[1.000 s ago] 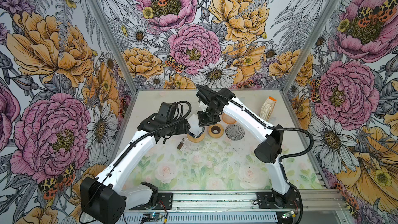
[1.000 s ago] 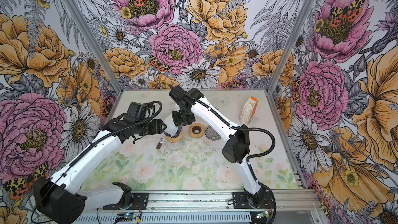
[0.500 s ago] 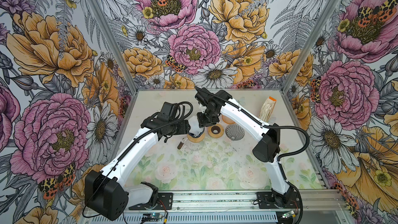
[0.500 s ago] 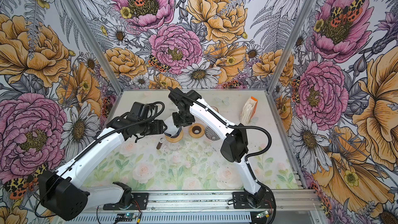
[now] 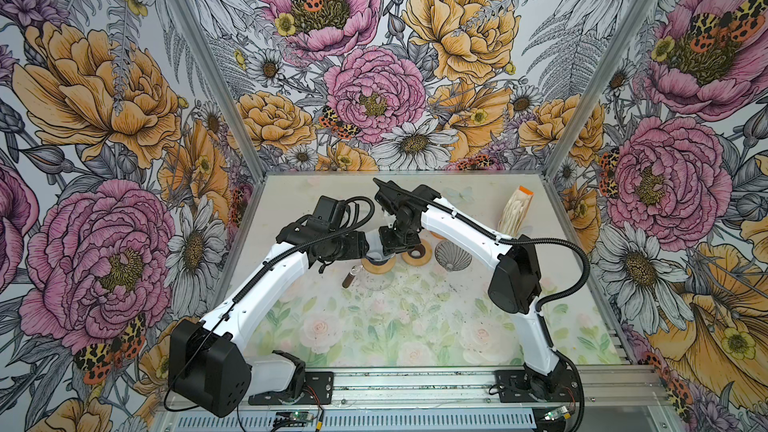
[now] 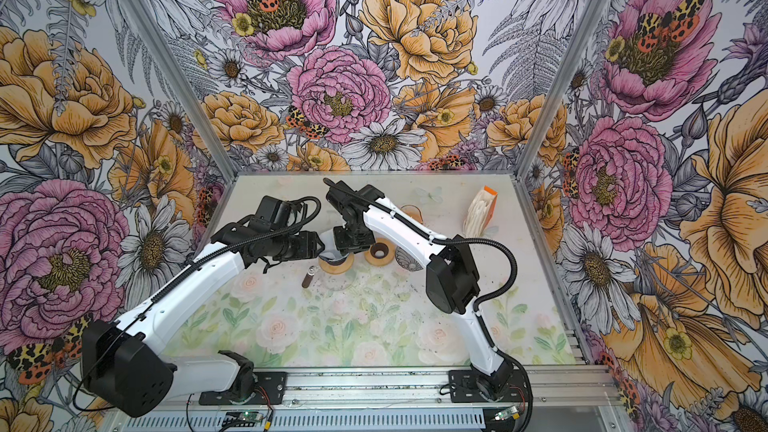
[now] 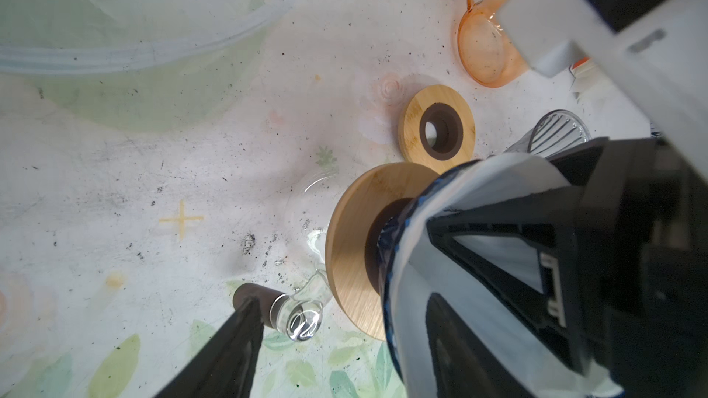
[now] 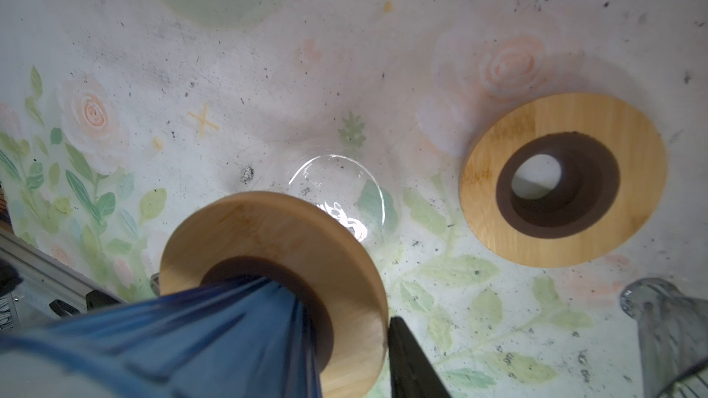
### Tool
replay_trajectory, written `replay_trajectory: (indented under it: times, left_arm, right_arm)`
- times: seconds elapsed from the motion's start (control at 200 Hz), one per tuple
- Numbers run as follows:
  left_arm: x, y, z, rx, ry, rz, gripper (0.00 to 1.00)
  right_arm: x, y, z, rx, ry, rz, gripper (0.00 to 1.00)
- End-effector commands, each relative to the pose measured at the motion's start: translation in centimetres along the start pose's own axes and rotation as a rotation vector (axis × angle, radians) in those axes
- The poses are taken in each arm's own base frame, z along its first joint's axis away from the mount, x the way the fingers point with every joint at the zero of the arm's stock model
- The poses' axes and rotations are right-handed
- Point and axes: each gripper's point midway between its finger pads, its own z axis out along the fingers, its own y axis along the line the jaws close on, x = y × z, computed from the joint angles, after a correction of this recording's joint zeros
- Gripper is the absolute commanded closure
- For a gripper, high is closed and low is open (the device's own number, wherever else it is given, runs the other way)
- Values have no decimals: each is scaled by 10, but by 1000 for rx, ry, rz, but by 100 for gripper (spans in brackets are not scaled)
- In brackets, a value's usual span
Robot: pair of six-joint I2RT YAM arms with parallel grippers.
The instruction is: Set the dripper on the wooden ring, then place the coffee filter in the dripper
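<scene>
The dripper (image 5: 377, 260), a blue glass cone (image 8: 210, 331) in a wooden ring (image 7: 356, 231), stands on a glass carafe (image 8: 337, 185) with a brown handle (image 5: 347, 280). The white coffee filter (image 7: 498, 174) lies inside the cone. My right gripper (image 5: 395, 243) hangs over the cone. One finger (image 8: 408, 361) is outside the wall, apart from it. The other is hidden behind the glass. My left gripper (image 7: 341, 300) reaches in from the left, open. One finger (image 7: 237, 338) is beside the handle. The other shows darkly in front of the white filter.
A second wooden ring (image 5: 415, 255) lies just right of the dripper, then a ribbed clear glass cone (image 5: 453, 255). An orange scoop (image 7: 482, 44) sits behind them. A filter pack (image 5: 515, 214) with an orange top stands at the back right.
Both arms have shifted only slightly at the dripper, the right gripper edging lower. Nothing was taken or let go.
</scene>
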Motion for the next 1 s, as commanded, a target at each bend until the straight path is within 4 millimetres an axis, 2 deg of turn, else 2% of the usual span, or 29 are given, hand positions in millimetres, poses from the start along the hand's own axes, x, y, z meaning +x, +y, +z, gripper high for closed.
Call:
replay_trajectory:
  times: [0.0,0.16,0.17,0.205,0.5,0.991]
  left_arm:
    - [-11,-3,-7,20,-37,13,31]
    - [-12,0,-9,22,-42,9,31]
    - [-12,0,-9,23,-43,10,31]
    - [-13,1,-10,21,-47,8,31]
    - [-12,11,-15,22,-54,-8,31]
    - [-10,10,-18,36,-56,-14,35]
  right_arm:
    - [-6,17,-17,-74,-59,-3,63]
    - [-7,28,-16,-143,-73,14,63]
    - [-2,36,-16,-149,-69,-5,63]
    - [0,40,-16,-156,-67,-11,63]
    - [-2,45,-24,-162,-93,-29,61]
    - [-13,47,-56,-154,-192,-71,52]
